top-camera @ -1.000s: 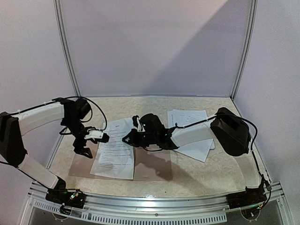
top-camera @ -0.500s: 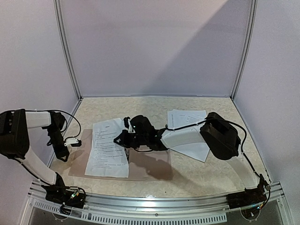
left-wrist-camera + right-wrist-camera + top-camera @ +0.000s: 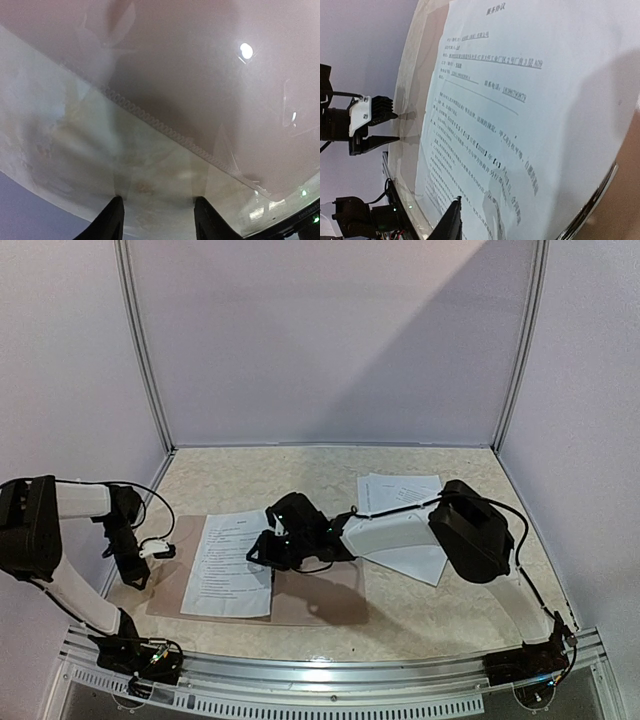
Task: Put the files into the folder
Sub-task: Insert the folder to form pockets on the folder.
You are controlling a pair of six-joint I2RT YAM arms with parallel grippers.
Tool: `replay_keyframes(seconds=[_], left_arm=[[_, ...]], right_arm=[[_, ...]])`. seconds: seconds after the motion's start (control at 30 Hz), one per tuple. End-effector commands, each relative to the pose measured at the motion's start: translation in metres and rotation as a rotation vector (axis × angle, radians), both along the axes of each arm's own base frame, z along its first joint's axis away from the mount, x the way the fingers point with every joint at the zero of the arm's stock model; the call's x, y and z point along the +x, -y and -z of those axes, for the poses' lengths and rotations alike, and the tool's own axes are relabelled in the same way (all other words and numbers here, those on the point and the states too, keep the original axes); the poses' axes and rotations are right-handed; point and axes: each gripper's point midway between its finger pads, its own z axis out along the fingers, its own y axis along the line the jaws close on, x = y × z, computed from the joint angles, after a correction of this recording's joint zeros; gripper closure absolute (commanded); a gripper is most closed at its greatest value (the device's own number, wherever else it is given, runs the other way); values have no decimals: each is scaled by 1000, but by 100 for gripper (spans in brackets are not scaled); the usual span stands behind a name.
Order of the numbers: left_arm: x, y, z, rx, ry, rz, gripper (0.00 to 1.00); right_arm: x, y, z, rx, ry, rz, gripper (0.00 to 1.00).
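Note:
The taupe folder (image 3: 322,598) lies open and flat on the table. One of the files, a white printed sheet (image 3: 228,565), lies on its left half and fills the right wrist view (image 3: 520,100). My right gripper (image 3: 262,550) is low at that sheet's right edge. Only one of its fingers (image 3: 451,222) shows, standing just off the paper, so the jaws are parted. My left gripper (image 3: 150,558) is open at the folder's left edge with nothing between its fingers (image 3: 112,220). More files (image 3: 410,525) lie at the back right, partly under the right arm.
Pale booth walls with metal posts (image 3: 140,350) close in the beige table (image 3: 300,475) on three sides. A metal rail (image 3: 330,680) runs along the near edge between the two arm bases.
The sheet came down and to the left until it lay flat on the folder. My right gripper followed it and parted its jaws. My left arm drew back to the folder's left edge with narrower jaws.

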Motion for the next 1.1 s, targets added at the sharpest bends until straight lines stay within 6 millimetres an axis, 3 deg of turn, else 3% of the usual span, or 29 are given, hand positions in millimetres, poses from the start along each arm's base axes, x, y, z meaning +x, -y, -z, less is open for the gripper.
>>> replay_keyframes(seconds=[0.0,0.23,0.73,1.07], left_arm=[[-13,13,9,-48,-36,10,51],[-16,31,10,-125,-67,23,51],[-13,44,14,-166,-89,30,54],[-13,44,14,-165,-81,27,54]], right_arm=[[-20,15,-15,-48,-75,-41,76],[-32,3,-8,25,-172,-73,100],[-10,-27,1,135,-170,50,100],[20,-7,-12,85,-30,134,100]])
